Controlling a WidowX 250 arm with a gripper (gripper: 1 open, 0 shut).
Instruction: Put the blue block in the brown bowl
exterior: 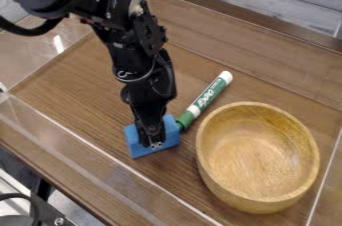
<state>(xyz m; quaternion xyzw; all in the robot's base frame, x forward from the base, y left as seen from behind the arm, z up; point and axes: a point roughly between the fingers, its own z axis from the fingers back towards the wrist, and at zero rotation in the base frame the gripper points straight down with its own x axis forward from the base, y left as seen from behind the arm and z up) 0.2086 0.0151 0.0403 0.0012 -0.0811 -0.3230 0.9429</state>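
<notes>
The main risk is a shallow or off-centre pinch: the tool [152, 140] points straight down with its jaws drawn in narrow on the blue block [151, 142], and if the hold is only on the upper edge, the block could twist or drop on the lift — it sits flat on the desk [80, 95] now. A second risk is the green-and-white marker pen [203, 98], whose green end lies just beside the tool on the bowl side; a low sideways move could drag or roll it. A carry that stays too low could also knock the thick rim of the brown bowl [258, 156].

The block is directly under the tool, between its fingertips, its blue base showing around them. The bowl stands near, to the tool's right in the view, apart from the block — empty.
</notes>
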